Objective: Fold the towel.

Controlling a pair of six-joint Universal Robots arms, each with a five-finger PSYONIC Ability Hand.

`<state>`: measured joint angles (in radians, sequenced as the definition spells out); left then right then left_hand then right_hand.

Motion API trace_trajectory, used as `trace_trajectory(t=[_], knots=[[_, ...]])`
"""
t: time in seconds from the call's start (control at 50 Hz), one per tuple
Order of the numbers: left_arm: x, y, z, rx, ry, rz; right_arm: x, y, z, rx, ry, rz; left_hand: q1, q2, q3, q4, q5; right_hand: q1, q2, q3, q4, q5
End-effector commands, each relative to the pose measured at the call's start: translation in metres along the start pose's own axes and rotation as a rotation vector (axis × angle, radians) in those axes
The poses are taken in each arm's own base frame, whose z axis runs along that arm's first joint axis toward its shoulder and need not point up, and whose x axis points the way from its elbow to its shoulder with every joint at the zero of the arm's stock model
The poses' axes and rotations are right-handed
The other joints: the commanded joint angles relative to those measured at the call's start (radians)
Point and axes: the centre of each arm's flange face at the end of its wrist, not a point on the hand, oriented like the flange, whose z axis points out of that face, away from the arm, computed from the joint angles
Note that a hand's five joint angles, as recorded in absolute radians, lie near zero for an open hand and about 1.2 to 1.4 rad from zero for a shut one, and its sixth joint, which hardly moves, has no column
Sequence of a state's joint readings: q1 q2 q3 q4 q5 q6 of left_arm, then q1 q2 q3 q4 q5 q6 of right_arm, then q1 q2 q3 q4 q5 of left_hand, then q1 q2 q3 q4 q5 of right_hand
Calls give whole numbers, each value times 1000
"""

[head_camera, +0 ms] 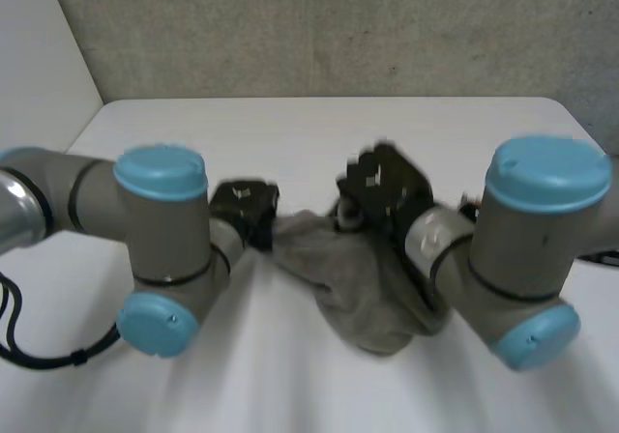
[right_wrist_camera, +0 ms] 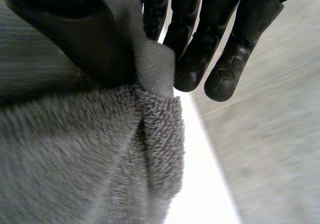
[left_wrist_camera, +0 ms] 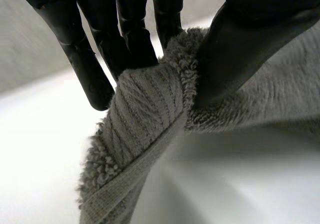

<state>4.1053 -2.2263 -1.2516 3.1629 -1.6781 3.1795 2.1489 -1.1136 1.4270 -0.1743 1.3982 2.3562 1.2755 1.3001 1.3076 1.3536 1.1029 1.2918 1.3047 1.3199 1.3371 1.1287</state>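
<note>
**Towel pinched at two points; no fold made yet**

The left hand (left_wrist_camera: 100, 59) closes its fingers and thumb on a bunched edge of the grey towel (left_wrist_camera: 145, 119), with the woven hem band squeezed between them. The right hand (right_wrist_camera: 200, 39) likewise pinches a gathered piece of the towel's border between thumb and fingers, and the terry pile hangs below the grip. It cannot be told whether either held point is a true corner.

In the head view the two hands sit near each other above the middle of the white table (head_camera: 319, 129). The left hand is at the towel's left end and the right hand at its far edge. The cloth sags between and beneath them in a crumpled pouch, whose lower part appears to rest on the table.

As a judgement of progress, the grasp is secured, but the towel is neither spread flat nor doubled over, and no crease or aligned edges are visible. What is left, most likely, is to draw the held points apart, lay the cloth out, and bring one edge over onto the other.
</note>
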Motion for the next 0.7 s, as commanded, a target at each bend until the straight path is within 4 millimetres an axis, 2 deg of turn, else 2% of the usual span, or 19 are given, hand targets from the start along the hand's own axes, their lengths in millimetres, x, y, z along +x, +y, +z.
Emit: trace_trajectory(t=[0.02, 0.04, 0.06, 0.12, 0.16, 0.26, 0.34, 0.36, 0.38, 0.42, 0.44, 0.46, 0.48, 0.52, 0.54, 0.58, 0.6, 0.66, 0.7], knots=[[-45, -113, 11, 388, -167, -43, 67, -64, 16, 316, 303, -26, 121, 96, 89, 43, 119, 104, 92, 76, 59, 93], [-45, -114, 11, 389, -167, -43, 84, -79, 15, 415, 395, -12, 121, 96, 89, 43, 119, 104, 92, 76, 59, 93], [-63, -140, 6, 484, -234, -70, 105, -92, 11, 520, 500, 14, 121, 96, 89, 43, 119, 104, 92, 76, 59, 93], [-79, -184, -14, 662, -294, -112, 126, -100, 5, 598, 591, 40, 121, 96, 89, 43, 119, 104, 92, 76, 59, 93], [-84, -196, -22, 723, -302, -131, 144, -101, -4, 633, 648, 82, 121, 96, 89, 43, 119, 104, 92, 76, 59, 93], [-85, -192, -36, 752, -289, -161, 138, -82, 0, 509, 568, 116, 121, 96, 89, 43, 119, 104, 92, 76, 59, 93], [-83, -156, -37, 641, -281, -146, 127, -44, 4, 297, 438, 144, 121, 96, 89, 43, 119, 104, 92, 76, 59, 93], [-83, -135, -34, 577, -282, -139, 127, -44, 4, 296, 438, 144, 121, 96, 89, 43, 119, 104, 92, 76, 59, 93], [-83, -135, -34, 576, -282, -138, 127, -44, 4, 296, 438, 144, 121, 96, 89, 43, 119, 104, 92, 76, 59, 93], [-85, -115, -32, 515, -285, -129, 122, 5, 3, 101, 365, 209, 121, 96, 89, 43, 119, 104, 92, 76, 59, 93], [-88, -90, -31, 437, -282, -121, 122, 5, 3, 100, 364, 209, 121, 96, 89, 43, 119, 104, 92, 76, 59, 93], [-90, -65, -31, 364, -273, -114, 119, 25, 0, 30, 343, 232, 121, 96, 89, 43, 119, 104, 92, 76, 59, 93], [-90, -65, -31, 363, -273, -114, 107, 44, -1, -21, 301, 253, 121, 96, 89, 43, 119, 104, 92, 76, 59, 93], [-92, -19, -34, 218, -238, -108, 90, 62, -2, -65, 234, 268, 121, 96, 89, 43, 119, 104, 92, 76, 59, 93], [-92, -18, -34, 217, -238, -108, 75, 76, -4, -100, 167, 283, 121, 96, 89, 43, 119, 104, 92, 76, 59, 93], [-82, 27, -42, 67, -155, -109, 57, 87, -7, -128, 93, 293, -13, -38, -45, -91, -15, 53, 40, 25, 8, 42], [-82, 27, -42, 66, -154, -109, 57, 87, -7, -128, 92, 293, -14, -38, -46, -92, -16, 53, 40, 25, 7, 41], [-72, 58, -49, -40, -82, -115, 30, 102, -15, -187, -25, 263, -78, -103, -110, -156, -80, -241, -254, -269, -286, -252], [-71, 66, -53, -70, -67, -120, 21, 109, -24, -255, -88, 192, -125, -150, -158, -204, -127, -781, -794, -809, -827, -793]])
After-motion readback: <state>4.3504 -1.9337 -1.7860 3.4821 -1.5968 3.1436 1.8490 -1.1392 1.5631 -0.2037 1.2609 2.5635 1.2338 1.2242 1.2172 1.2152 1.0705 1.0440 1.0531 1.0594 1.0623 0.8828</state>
